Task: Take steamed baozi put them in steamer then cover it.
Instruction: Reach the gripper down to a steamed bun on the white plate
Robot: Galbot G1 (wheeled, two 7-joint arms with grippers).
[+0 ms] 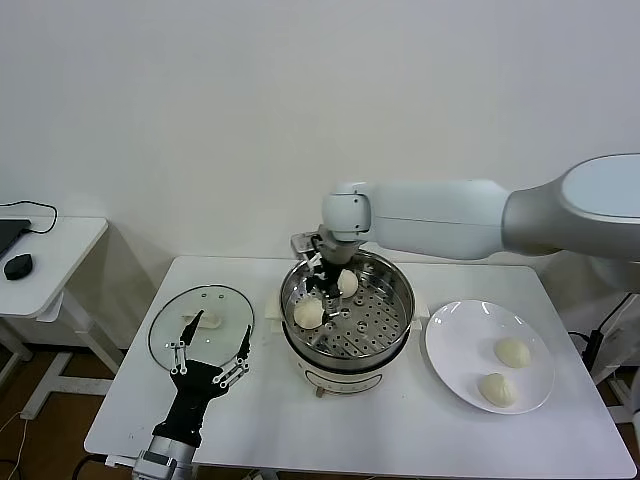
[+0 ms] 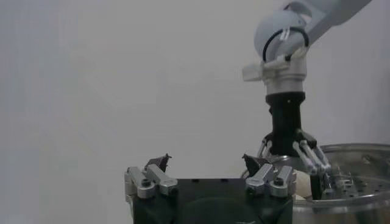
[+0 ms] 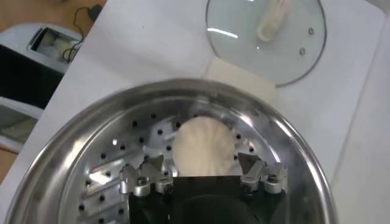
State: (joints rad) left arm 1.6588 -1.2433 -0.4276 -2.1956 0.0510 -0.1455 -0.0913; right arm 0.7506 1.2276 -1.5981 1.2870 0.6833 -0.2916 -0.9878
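Two baozi sit in the steamer [image 1: 395, 300], on its perforated floor: one bun [image 1: 309, 313] toward the robot's left side, one bun [image 1: 347, 282] farther back just under the right gripper [image 1: 331, 277]. Two more baozi lie on the white plate [image 1: 455, 365] to the right of the steamer: one [image 1: 513, 351] nearer the back, one [image 1: 498, 389] nearer the front, apart from each other. Count: four buns, one steamer, one plate, one cover.

Right gripper is down inside the steamer basket, jaws spread wide, holding nothing; in the right wrist view a bun [image 3: 204, 145] lies on the holes between and just beyond the fingertips, not pinched. Right arm reaches in from the right, crossing over the far rim of the basket and hiding part of it.

Cover [image 1: 205, 320], clear glass with a cream handle, lies flat on the table [image 1: 400, 430] left of the steamer, apart from it. Left gripper [image 1: 210, 352] hovers at the front edge of the cover, jaws wide, empty, partly overlapping the lid in the head view.

Side table [image 1: 60, 255] at far left carries a black mouse [image 1: 18, 266] and a cable
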